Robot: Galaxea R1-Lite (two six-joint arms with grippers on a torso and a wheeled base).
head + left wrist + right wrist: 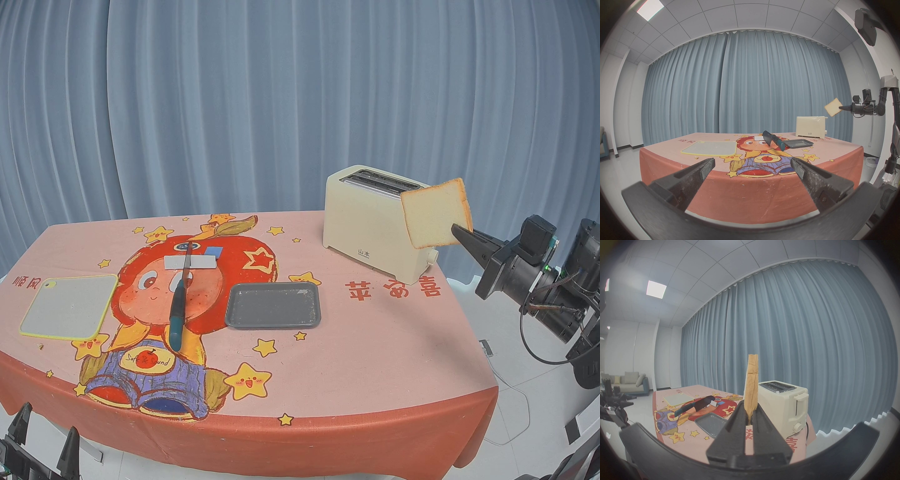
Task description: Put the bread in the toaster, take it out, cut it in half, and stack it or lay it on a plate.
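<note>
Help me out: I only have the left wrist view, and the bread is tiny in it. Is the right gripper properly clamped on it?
Observer: Yes. In the right wrist view the right gripper has its fingers shut on the lower edge of the bread, which stands on edge between them.
Operator: Is anything in the toaster?
Observer: The head view looks down on the toaster. Its two slots are visible on top, and no bread sticks out of them.
Operator: Is its lever pushed down?
Observer: No. The right wrist view shows the lever on the end face, sitting at the top.
</note>
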